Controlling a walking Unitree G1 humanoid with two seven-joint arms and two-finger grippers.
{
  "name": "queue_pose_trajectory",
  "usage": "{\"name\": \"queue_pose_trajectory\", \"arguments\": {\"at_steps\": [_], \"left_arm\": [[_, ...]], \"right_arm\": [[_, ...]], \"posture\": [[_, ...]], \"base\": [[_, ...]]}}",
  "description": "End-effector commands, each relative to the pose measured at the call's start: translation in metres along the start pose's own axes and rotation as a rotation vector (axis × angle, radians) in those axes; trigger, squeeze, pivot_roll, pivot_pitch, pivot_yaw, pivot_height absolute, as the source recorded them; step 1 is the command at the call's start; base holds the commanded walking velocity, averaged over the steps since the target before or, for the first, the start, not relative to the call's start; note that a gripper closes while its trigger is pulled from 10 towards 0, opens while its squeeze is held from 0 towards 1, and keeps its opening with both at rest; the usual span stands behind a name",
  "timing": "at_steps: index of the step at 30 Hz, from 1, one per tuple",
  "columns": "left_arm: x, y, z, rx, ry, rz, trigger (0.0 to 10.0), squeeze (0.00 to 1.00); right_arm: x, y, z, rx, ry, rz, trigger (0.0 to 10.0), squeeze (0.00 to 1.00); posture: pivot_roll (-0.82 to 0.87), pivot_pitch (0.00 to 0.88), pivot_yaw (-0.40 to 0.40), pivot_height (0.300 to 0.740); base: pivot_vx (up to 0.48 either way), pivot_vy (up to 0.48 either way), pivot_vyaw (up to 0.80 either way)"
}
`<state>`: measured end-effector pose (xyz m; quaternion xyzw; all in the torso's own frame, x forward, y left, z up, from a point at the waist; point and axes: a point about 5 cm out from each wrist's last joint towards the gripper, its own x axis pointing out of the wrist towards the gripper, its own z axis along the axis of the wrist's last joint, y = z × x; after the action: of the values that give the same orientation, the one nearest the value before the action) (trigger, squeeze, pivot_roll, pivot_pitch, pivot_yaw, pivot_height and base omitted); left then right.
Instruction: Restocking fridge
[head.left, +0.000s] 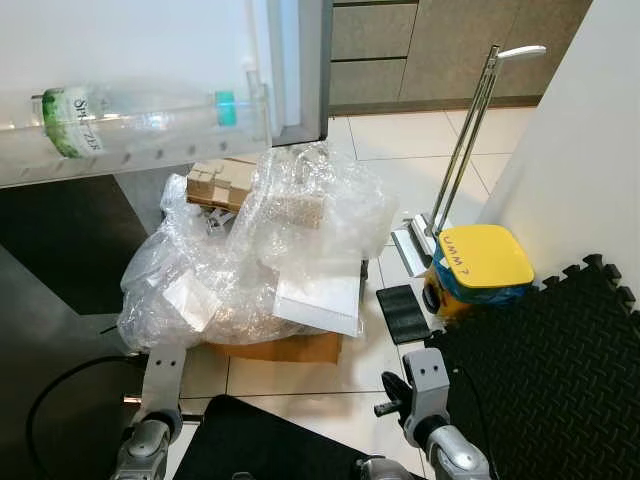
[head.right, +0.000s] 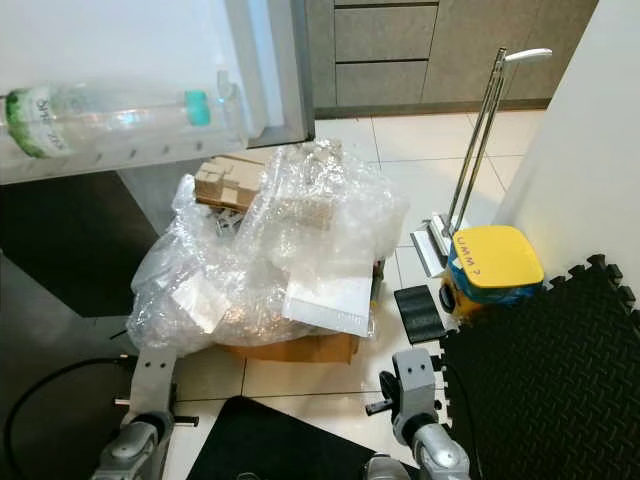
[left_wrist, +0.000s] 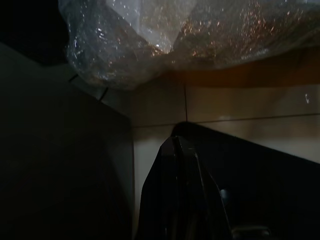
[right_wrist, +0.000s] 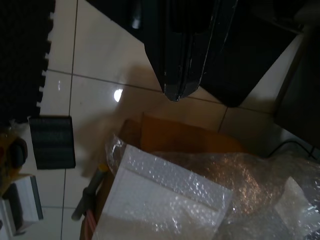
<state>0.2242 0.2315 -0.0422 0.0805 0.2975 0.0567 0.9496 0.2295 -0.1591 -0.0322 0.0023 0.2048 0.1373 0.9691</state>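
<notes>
A clear plastic bottle (head.left: 130, 115) with a green label and a teal cap lies on its side in the shelf of the open white fridge door (head.left: 292, 60), at the upper left. Both silver arms hang low near the floor, the left arm (head.left: 160, 395) at the bottom left and the right arm (head.left: 428, 390) at the bottom right. In the dark left wrist view my left gripper (left_wrist: 175, 142) is shut and empty over the tiles. My right gripper (right_wrist: 174, 94) is shut too, pointing forward just short of a cardboard box (right_wrist: 175, 137).
A heap of bubble wrap (head.left: 270, 250) covers the cardboard box (head.left: 285, 348) on the tiled floor straight ahead. To the right stand a yellow-lidded bucket (head.left: 485, 262), a long-handled metal tool, a small black pad (head.left: 402, 313) and a black foam mat (head.left: 560, 370). Grey drawers (head.left: 400, 50) line the back.
</notes>
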Motion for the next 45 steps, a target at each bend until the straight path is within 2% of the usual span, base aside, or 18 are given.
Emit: {"name": "queue_pose_trajectory", "arguments": {"at_steps": [1, 5, 7, 8, 9, 10, 13, 15, 18, 21, 23, 24, 26, 30, 33, 35, 37, 45], "left_arm": [[-0.007, -0.008, -0.019, -0.022, 0.071, -0.018, 10.0, 0.00], [-0.011, -0.009, -0.029, -0.027, 0.103, -0.021, 10.0, 0.00], [-0.013, -0.011, -0.032, -0.042, 0.094, -0.031, 10.0, 0.00], [-0.015, -0.012, -0.034, -0.032, 0.099, -0.033, 10.0, 0.00], [-0.015, -0.012, -0.034, -0.032, 0.099, -0.033, 10.0, 0.00], [-0.015, -0.014, -0.033, -0.057, 0.079, -0.042, 10.0, 0.00], [-0.015, -0.016, -0.032, -0.064, 0.065, -0.049, 10.0, 0.00], [-0.016, -0.019, -0.034, -0.058, 0.073, -0.054, 10.0, 0.00], [-0.017, -0.021, -0.034, -0.061, 0.067, -0.057, 10.0, 0.00], [-0.018, -0.022, -0.037, -0.068, 0.083, -0.058, 10.0, 0.00], [-0.019, -0.020, -0.037, -0.078, 0.079, -0.051, 10.0, 0.00], [-0.019, -0.019, -0.037, -0.073, 0.071, -0.048, 10.0, 0.00], [-0.019, -0.017, -0.038, -0.062, 0.070, -0.042, 10.0, 0.00], [-0.020, -0.015, -0.039, -0.061, 0.075, -0.036, 10.0, 0.00], [-0.021, -0.013, -0.040, -0.059, 0.070, -0.038, 10.0, 0.00], [-0.021, -0.013, -0.040, -0.058, 0.069, -0.038, 10.0, 0.00], [-0.022, -0.012, -0.041, -0.060, 0.067, -0.031, 10.0, 0.00], [-0.029, -0.009, -0.048, -0.069, 0.054, -0.018, 10.0, 0.00]], "right_arm": [[-0.006, -0.002, -0.012, 0.026, 0.044, -0.034, 10.0, 0.00], [-0.007, -0.010, -0.010, 0.077, 0.020, -0.099, 10.0, 0.00], [-0.006, -0.025, 0.000, 0.136, -0.040, -0.187, 10.0, 0.00], [-0.004, -0.041, 0.012, 0.199, -0.098, -0.277, 10.0, 0.00], [-0.004, -0.041, 0.012, 0.199, -0.098, -0.277, 10.0, 0.00], [-0.002, -0.056, 0.026, 0.241, -0.155, -0.337, 10.0, 0.00], [0.000, -0.066, 0.038, 0.255, -0.194, -0.357, 10.0, 0.00], [0.007, -0.082, 0.067, 0.253, -0.268, -0.372, 10.0, 0.00], [0.011, -0.087, 0.080, 0.246, -0.294, -0.369, 10.0, 0.00], [0.025, -0.104, 0.150, 0.304, -0.454, -0.327, 10.0, 0.00], [0.032, -0.108, 0.214, 0.404, -0.613, -0.251, 10.0, 0.00], [0.033, -0.106, 0.248, 0.433, -0.688, -0.193, 10.0, 0.00], [0.033, -0.097, 0.288, 0.452, -0.766, -0.108, 10.0, 0.00], [0.035, -0.083, 0.317, 0.466, -0.807, -0.024, 10.0, 0.00], [0.040, -0.052, 0.353, 0.522, -0.825, 0.129, 10.0, 0.00], [0.042, -0.044, 0.359, 0.535, -0.818, 0.164, 10.0, 0.00], [0.048, -0.018, 0.371, 0.568, -0.767, 0.298, 10.0, 0.00], [0.049, 0.006, 0.383, 0.650, -0.745, 0.458, 10.0, 0.00]], "posture": [[-0.15, 0.108, 0.045, 0.740], [-0.15, 0.105, 0.042, 0.740], [-0.15, 0.105, 0.039, 0.740], [-0.15, 0.107, 0.039, 0.740], [-0.15, 0.107, 0.039, 0.740], [-0.15, 0.107, 0.038, 0.740], [-0.15, 0.108, 0.036, 0.740], [-0.15, 0.107, 0.033, 0.740], [-0.15, 0.107, 0.032, 0.740], [-0.15, 0.109, 0.029, 0.740], [-0.15, 0.109, 0.029, 0.740], [-0.14, 0.108, 0.027, 0.740], [-0.14, 0.110, 0.025, 0.740], [-0.14, 0.112, 0.026, 0.740], [-0.13, 0.120, 0.020, 0.740], [-0.13, 0.120, 0.020, 0.740], [-0.11, 0.125, 0.004, 0.740], [-0.09, 0.140, -0.011, 0.740]], "base": [[0.000, 0.000, 0.00], [0.000, 0.000, 0.00], [0.000, 0.000, 0.00], [0.000, 0.000, 0.00], [0.000, 0.000, 0.00], [0.000, 0.000, 0.00], [0.000, 0.000, 0.00], [0.000, 0.000, 0.00], [0.000, 0.000, 0.00], [0.000, 0.000, 0.00], [0.000, 0.000, 0.00], [0.000, 0.000, 0.00], [0.000, 0.000, 0.00], [0.000, 0.000, 0.00], [0.000, 0.000, 0.00], [0.000, 0.000, 0.00], [0.000, 0.000, 0.00], [0.000, 0.000, 0.00]]}}
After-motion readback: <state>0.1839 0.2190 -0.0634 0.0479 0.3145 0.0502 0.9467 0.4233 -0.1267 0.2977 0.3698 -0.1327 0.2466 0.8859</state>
